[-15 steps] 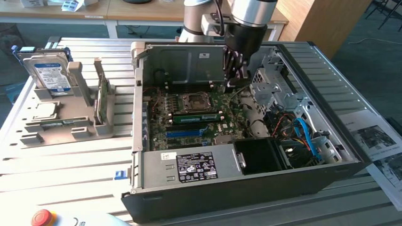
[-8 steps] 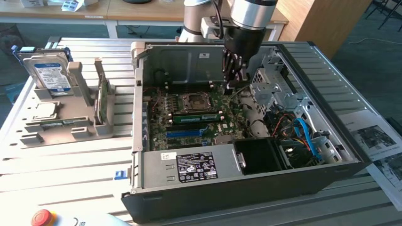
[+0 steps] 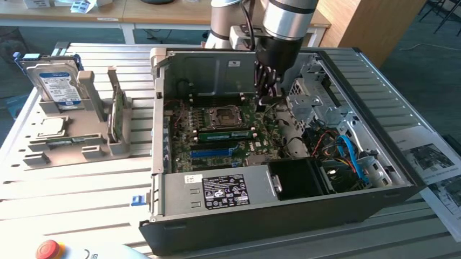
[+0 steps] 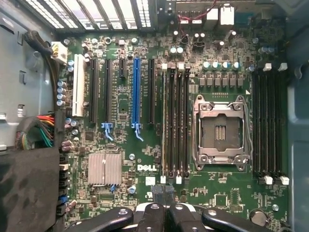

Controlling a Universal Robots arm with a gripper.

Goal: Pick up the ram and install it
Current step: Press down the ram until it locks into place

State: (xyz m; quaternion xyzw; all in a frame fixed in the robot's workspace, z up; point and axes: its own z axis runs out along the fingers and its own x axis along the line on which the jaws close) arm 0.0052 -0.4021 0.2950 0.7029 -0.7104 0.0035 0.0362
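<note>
While the gripper (image 4: 164, 200) hangs over the motherboard (image 4: 120, 203), jaws together and empty, the ram (image 3: 224, 135) sits in a slot; pressing down could crack it.

My work surface is a pale slatted metal table (image 3: 79, 183); everything else I place from it. Behind its far edge stands a light wooden desk (image 3: 173, 13) on white legs, with small white boxes (image 3: 75, 5) on top. Off the table's far corner on the exterior view's right stands a tall wooden panel (image 3: 360, 24). Beyond that, dark grey-blue floor (image 3: 421, 48). Printed paper sheets (image 3: 432, 162) lie on the table's edge at the exterior view's right. A red button (image 3: 48, 249) sits at the near corner. Light is bright and even.
</note>
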